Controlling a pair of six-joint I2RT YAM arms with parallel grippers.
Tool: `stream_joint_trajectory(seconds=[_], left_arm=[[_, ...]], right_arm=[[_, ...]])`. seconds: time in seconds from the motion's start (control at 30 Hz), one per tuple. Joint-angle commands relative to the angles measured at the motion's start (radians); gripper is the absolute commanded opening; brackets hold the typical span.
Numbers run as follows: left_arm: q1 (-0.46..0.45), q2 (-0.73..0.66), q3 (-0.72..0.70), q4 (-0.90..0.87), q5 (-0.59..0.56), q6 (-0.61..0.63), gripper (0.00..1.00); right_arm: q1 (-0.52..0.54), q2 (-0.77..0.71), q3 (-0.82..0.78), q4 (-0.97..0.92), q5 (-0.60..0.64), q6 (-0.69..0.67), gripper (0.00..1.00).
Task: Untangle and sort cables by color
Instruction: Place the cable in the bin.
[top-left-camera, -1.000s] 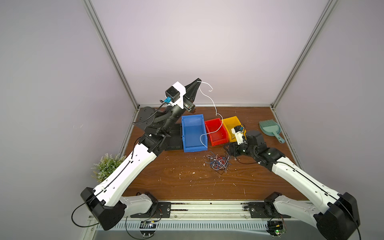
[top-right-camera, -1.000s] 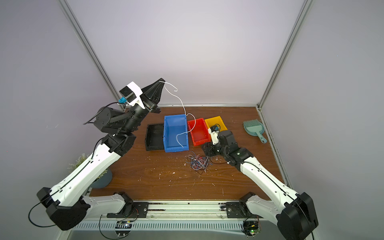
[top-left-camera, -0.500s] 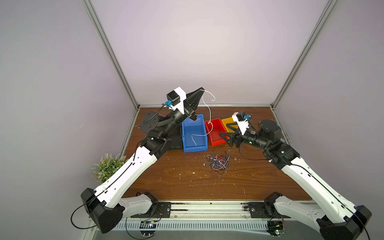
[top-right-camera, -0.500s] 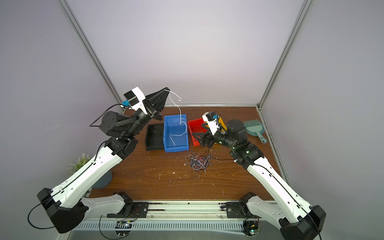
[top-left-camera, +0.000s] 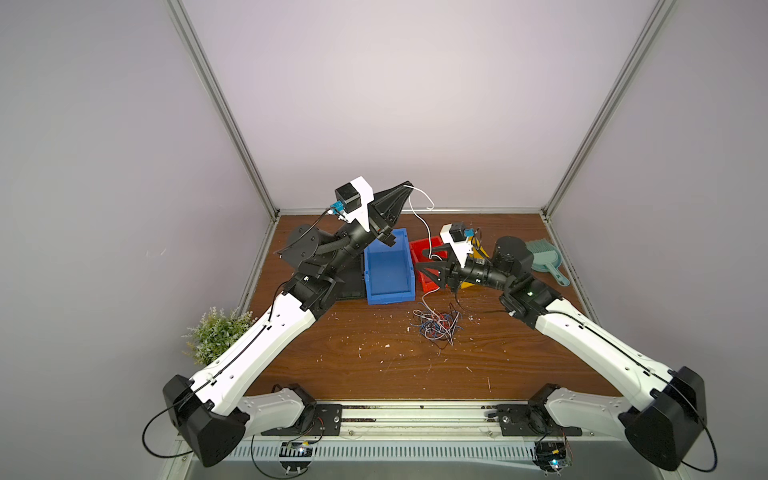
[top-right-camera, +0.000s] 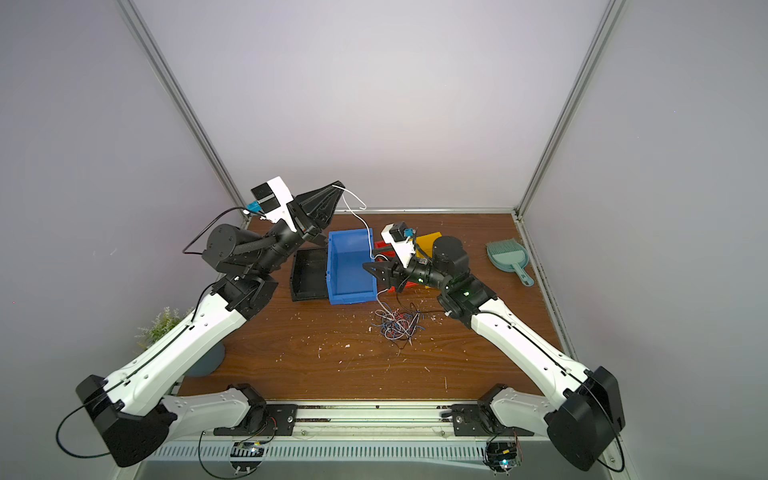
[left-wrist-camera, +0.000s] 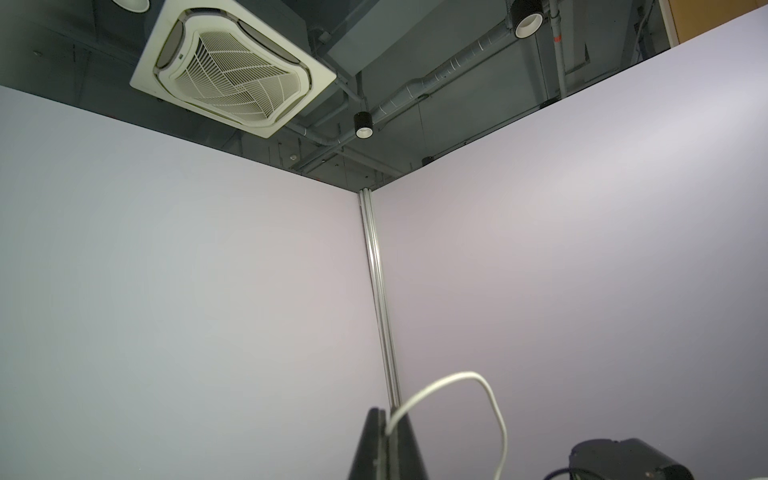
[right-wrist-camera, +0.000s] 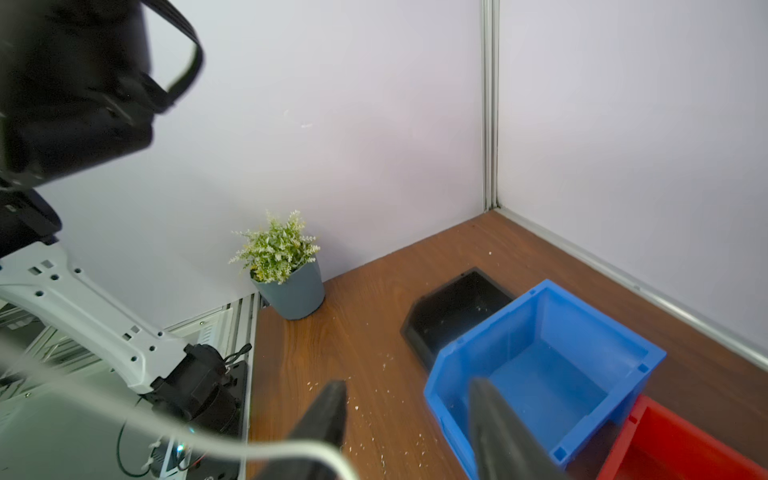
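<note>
A tangle of thin blue, red, white and black cables (top-left-camera: 436, 328) (top-right-camera: 395, 324) lies on the wooden table in front of the bins. My left gripper (top-left-camera: 409, 187) (top-right-camera: 338, 187) is raised high at the back, shut on one end of a white cable (top-left-camera: 419, 216) (top-right-camera: 357, 216) (left-wrist-camera: 457, 376). That cable hangs down past my right gripper, its lower end loose above the tangle. My right gripper (top-left-camera: 424, 266) (top-right-camera: 370, 270) (right-wrist-camera: 407, 399) hovers over the red bin's front, pointing left, jaws apart. The white cable (right-wrist-camera: 291, 451) crosses blurred in front of one of its fingers (right-wrist-camera: 328, 411); nothing shows between the jaws.
A blue bin (top-left-camera: 390, 297) (top-right-camera: 351, 297) (right-wrist-camera: 457, 365), a red bin (top-left-camera: 419, 249) and a yellow bin (top-right-camera: 428, 241) stand in a row at the back. A black tray (top-right-camera: 309, 274) lies left of them. A teal dustpan (top-left-camera: 544, 259) lies far right, a potted plant (top-left-camera: 216, 332) (right-wrist-camera: 282, 266) at the left edge.
My right gripper rose from beside the yellow bin, swung left to the hanging white cable, and its jaws widened then narrowed. My left gripper kept the cable and shifted slightly.
</note>
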Motion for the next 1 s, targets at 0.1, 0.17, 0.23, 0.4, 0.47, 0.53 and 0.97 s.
stream_joint_trajectory(seconds=[0.1,0.17,0.23,0.4,0.47,0.53,0.97], left_arm=[[0.009,-0.039,-0.054,0.002,-0.013,0.026,0.0],[0.009,-0.034,-0.085,-0.031,-0.063,0.073,0.0],[0.009,-0.012,-0.1,-0.064,-0.08,0.105,0.0],[0.008,0.088,-0.105,-0.053,-0.036,0.085,0.0],[0.008,0.15,-0.09,-0.062,-0.033,0.088,0.0],[0.009,0.22,-0.067,-0.062,-0.015,0.09,0.0],[-0.047,0.726,0.237,-0.07,0.01,0.122,0.0]], right_arm=[[-0.005,-0.063,0.028,0.044,0.156,0.078,0.0],[-0.014,-0.077,0.045,0.003,0.216,0.091,0.0],[-0.03,-0.074,0.076,-0.062,0.282,0.095,0.0],[-0.132,-0.035,0.131,-0.157,0.347,0.131,0.0],[-0.184,0.004,0.156,-0.181,0.345,0.139,0.0],[-0.227,0.039,0.184,-0.197,0.355,0.142,0.0],[-0.382,0.315,0.237,-0.081,0.387,0.115,0.0]])
